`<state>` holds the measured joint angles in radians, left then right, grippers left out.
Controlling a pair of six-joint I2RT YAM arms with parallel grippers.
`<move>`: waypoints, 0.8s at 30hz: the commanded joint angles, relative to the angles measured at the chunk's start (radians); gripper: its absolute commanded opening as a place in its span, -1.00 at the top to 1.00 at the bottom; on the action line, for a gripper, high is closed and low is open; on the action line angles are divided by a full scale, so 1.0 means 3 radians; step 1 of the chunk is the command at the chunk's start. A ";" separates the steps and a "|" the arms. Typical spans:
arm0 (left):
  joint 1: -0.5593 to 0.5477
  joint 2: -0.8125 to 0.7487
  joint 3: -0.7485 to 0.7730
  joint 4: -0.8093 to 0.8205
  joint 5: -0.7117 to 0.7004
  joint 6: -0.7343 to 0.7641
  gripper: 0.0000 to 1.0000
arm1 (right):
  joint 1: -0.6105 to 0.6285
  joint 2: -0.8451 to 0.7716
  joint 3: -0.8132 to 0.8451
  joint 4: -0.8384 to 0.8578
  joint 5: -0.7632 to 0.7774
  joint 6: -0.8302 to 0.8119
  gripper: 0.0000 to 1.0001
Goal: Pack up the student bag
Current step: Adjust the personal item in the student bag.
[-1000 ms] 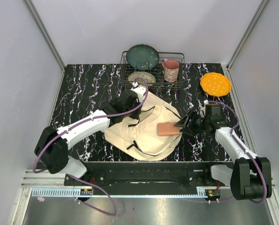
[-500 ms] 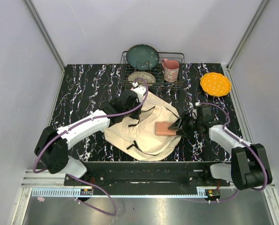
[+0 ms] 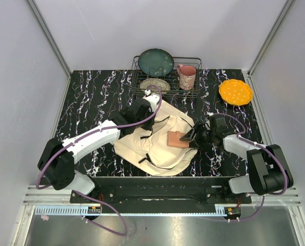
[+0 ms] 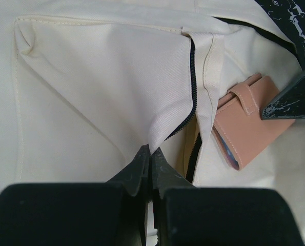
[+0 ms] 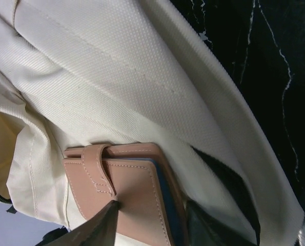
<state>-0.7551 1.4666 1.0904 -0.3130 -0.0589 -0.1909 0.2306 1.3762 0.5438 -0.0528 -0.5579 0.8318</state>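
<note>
The cream student bag (image 3: 152,146) lies flat at the table's centre, also in the left wrist view (image 4: 90,87) and the right wrist view (image 5: 142,72). My left gripper (image 3: 142,114) is shut on a fold of the bag's canvas (image 4: 160,138) by the black zipper, holding the opening up. My right gripper (image 3: 189,137) is shut on a pink leather wallet (image 3: 176,139) with a strap closure, holding it over the bag next to the zipper opening. The wallet also shows in the left wrist view (image 4: 244,123) and the right wrist view (image 5: 126,195).
A wire dish rack (image 3: 165,77) at the back holds a dark green plate (image 3: 156,62), a patterned plate (image 3: 154,84) and a pink mug (image 3: 187,77). An orange plate (image 3: 235,92) lies at the back right on the black marble table (image 3: 90,97).
My right gripper has carried the pink wallet leftward over the bag, closer to the zipper opening. The left gripper has stayed put, gripping the canvas.
</note>
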 commanded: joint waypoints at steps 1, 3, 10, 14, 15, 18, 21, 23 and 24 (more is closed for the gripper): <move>-0.0004 -0.0190 0.0047 0.0184 0.0140 -0.0049 1.00 | 0.0075 0.0127 -0.0094 0.0549 -0.0006 0.0182 -0.07; -0.0009 -0.0190 0.0042 0.0184 0.0135 -0.0049 1.00 | 0.0075 0.0153 -0.0105 0.0626 -0.0042 0.0228 0.20; -0.0004 -0.0200 0.0011 0.0184 0.0120 -0.0044 1.00 | 0.0085 -0.0097 -0.0135 0.0713 -0.0088 0.0300 0.74; -0.0009 -0.0200 0.0011 0.0179 0.0115 -0.0033 1.00 | 0.0085 -0.0389 -0.0130 0.0718 -0.0145 0.0316 0.71; -0.0004 -0.0195 0.0011 0.0184 0.0115 -0.0033 1.00 | 0.0085 -0.0490 -0.0120 0.0703 -0.0150 0.0290 0.66; -0.0009 -0.0200 0.0011 0.0184 0.0109 -0.0028 1.00 | 0.0080 -0.0654 -0.0064 0.0524 -0.0068 0.0193 0.32; -0.0004 -0.0200 0.0011 0.0184 0.0115 -0.0028 1.00 | 0.0085 -0.0666 0.0038 0.0244 0.0136 0.0066 -0.24; -0.0009 -0.0210 -0.0004 0.0184 0.0110 -0.0033 1.00 | 0.0085 -0.0650 0.0181 -0.0211 0.0320 -0.0026 -0.28; -0.0004 -0.0220 -0.0009 0.0184 0.0104 -0.0038 1.00 | 0.0085 -0.0716 0.0207 -0.0420 0.0457 -0.0042 -0.29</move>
<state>-0.7486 1.4609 1.0855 -0.3164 -0.0612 -0.1902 0.2481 1.1896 0.5247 0.0025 -0.5335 0.8722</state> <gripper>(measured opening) 0.027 0.633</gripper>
